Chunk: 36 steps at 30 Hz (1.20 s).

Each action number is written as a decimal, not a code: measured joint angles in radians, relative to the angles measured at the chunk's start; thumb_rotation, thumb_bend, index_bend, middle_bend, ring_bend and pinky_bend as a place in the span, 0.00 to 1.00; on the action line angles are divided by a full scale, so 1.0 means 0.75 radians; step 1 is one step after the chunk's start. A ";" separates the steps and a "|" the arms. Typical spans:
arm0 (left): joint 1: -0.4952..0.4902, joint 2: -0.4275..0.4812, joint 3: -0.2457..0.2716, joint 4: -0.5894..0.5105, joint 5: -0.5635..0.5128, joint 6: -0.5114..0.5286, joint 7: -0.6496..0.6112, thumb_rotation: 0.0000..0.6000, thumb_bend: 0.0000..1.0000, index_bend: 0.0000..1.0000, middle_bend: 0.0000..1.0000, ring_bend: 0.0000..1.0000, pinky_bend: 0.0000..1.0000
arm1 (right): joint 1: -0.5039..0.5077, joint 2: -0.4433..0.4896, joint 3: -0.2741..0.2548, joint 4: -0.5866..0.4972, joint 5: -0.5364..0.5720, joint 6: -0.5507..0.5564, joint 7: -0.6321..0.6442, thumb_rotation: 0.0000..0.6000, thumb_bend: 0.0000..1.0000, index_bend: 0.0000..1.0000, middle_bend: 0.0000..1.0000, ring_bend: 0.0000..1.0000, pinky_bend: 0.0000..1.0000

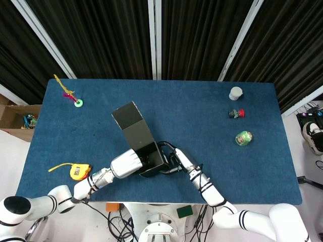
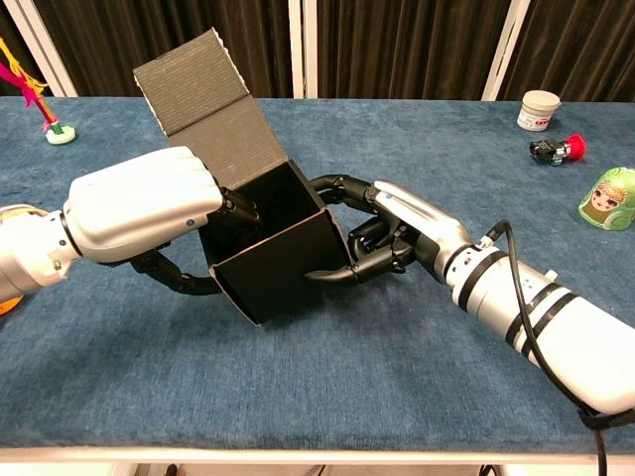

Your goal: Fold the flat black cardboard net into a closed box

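Observation:
The black cardboard box (image 2: 268,248) (image 1: 149,157) is folded into an open tub with its lid flap (image 2: 203,99) (image 1: 132,123) standing up and leaning back to the left. The box is tilted and lifted off the blue table (image 2: 327,397). My left hand (image 2: 144,213) (image 1: 126,164) grips the box's left wall, with fingers reaching inside the rim. On the box's right wall my right hand (image 2: 382,238) (image 1: 179,160) holds on, one finger along the front lower edge.
At the right rear stand a white jar (image 2: 539,109), a small red-and-black toy (image 2: 556,150) and a green doll figure (image 2: 607,201). A green-based stick toy (image 2: 45,109) sits far left. In the head view a yellow tape measure (image 1: 76,172) lies near the front left.

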 measured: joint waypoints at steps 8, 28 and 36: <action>-0.008 0.005 -0.005 -0.006 0.007 0.006 0.005 1.00 0.40 0.74 0.71 0.71 0.99 | -0.003 0.008 -0.009 -0.012 -0.008 0.019 0.007 1.00 0.32 0.38 0.43 0.76 1.00; 0.008 0.067 -0.027 -0.083 -0.012 0.020 0.084 1.00 0.22 0.40 0.37 0.66 0.97 | 0.002 0.008 0.039 -0.006 0.072 -0.015 -0.024 1.00 0.24 0.18 0.29 0.74 1.00; 0.033 0.105 -0.032 -0.110 -0.011 0.064 0.100 1.00 0.21 0.38 0.36 0.65 0.97 | 0.008 0.022 0.059 -0.013 0.115 -0.063 -0.049 1.00 0.02 0.00 0.08 0.67 1.00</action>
